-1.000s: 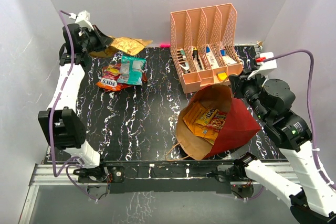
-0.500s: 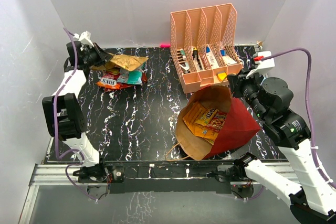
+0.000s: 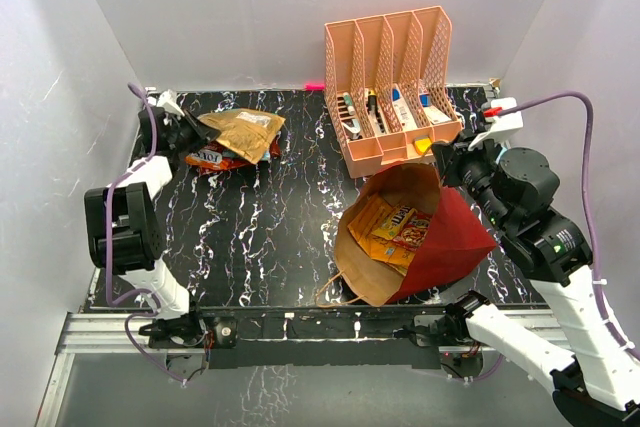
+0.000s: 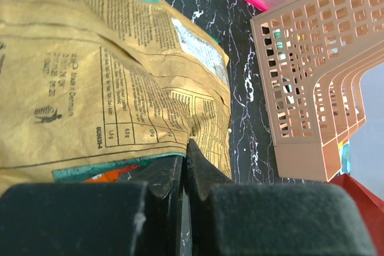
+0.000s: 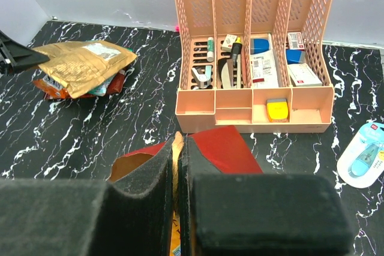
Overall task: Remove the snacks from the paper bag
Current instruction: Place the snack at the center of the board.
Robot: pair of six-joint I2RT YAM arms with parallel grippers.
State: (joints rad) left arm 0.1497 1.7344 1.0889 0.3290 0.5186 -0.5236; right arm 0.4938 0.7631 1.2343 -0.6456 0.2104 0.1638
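Observation:
The dark red paper bag (image 3: pixel 450 237) lies tilted on the table with its brown mouth toward the left. Orange and brown snack packets (image 3: pixel 398 227) show inside it. My right gripper (image 3: pixel 447 159) is shut on the bag's upper rim (image 5: pixel 178 148). My left gripper (image 3: pixel 192 133) at the far left is shut on the edge of a gold packet (image 3: pixel 242 131), seen close in the left wrist view (image 4: pixel 108 88). That packet rests over a red packet (image 3: pixel 212 158) and a teal one (image 4: pixel 90 172). The pile also shows in the right wrist view (image 5: pixel 81 64).
The peach mesh organizer (image 3: pixel 395 87) with pens and small items stands at the back, just behind the bag. A small light-blue tag-like object (image 5: pixel 363 154) lies on the table to its right. White walls close in the sides and back.
My left gripper has carried the gold packet from the back-left corner forward and down onto the red and teal packets, now covering them. The right arm and the bag have not moved.

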